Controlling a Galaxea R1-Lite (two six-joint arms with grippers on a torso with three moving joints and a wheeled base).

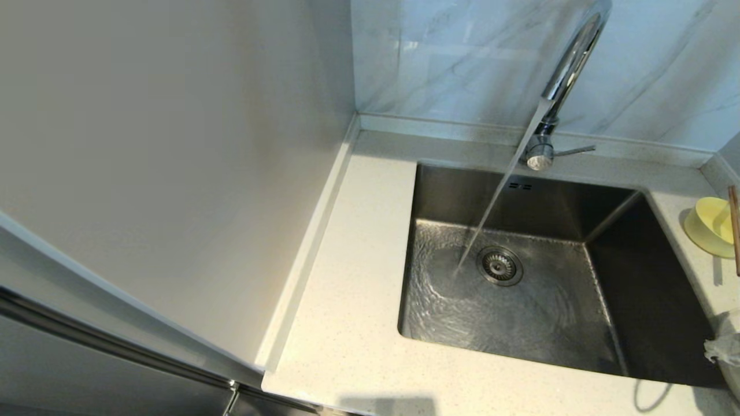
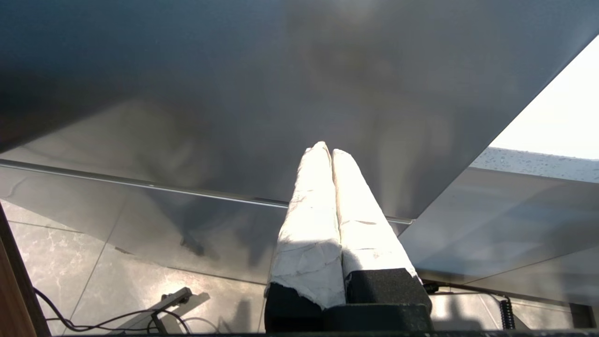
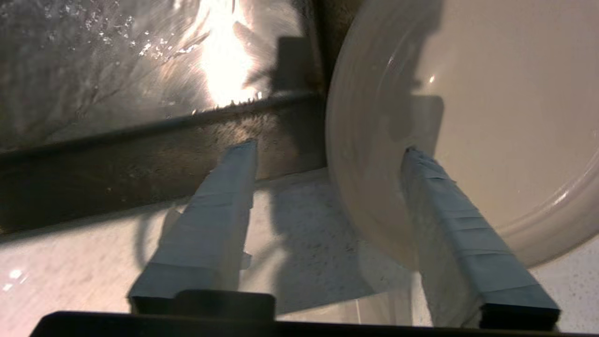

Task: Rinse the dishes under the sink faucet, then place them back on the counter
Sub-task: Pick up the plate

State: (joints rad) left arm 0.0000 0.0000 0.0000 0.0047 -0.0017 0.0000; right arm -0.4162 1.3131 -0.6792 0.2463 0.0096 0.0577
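Note:
Water runs from the chrome faucet (image 1: 569, 69) into the steel sink (image 1: 549, 312) beside the drain strainer (image 1: 499, 266). The pale-yellow bowl (image 1: 708, 225) sits on the counter (image 1: 352, 260) at the far right, with the brown chopsticks (image 1: 735, 228) next to it. The cream-white plate (image 3: 491, 93) shows only in the right wrist view, by the sink's edge. My right gripper (image 3: 327, 149) is open and straddles the plate's rim, one finger over its inner face and one outside it. My left gripper (image 2: 326, 149) is shut on nothing, parked low by a cabinet front.
A tall pale panel (image 1: 173, 144) walls off the counter's left side. Grey-veined wall tiles (image 1: 462, 58) rise behind the faucet, whose side lever (image 1: 575, 151) points right. A wrapped finger (image 1: 725, 346) of my right gripper shows at the head view's right edge.

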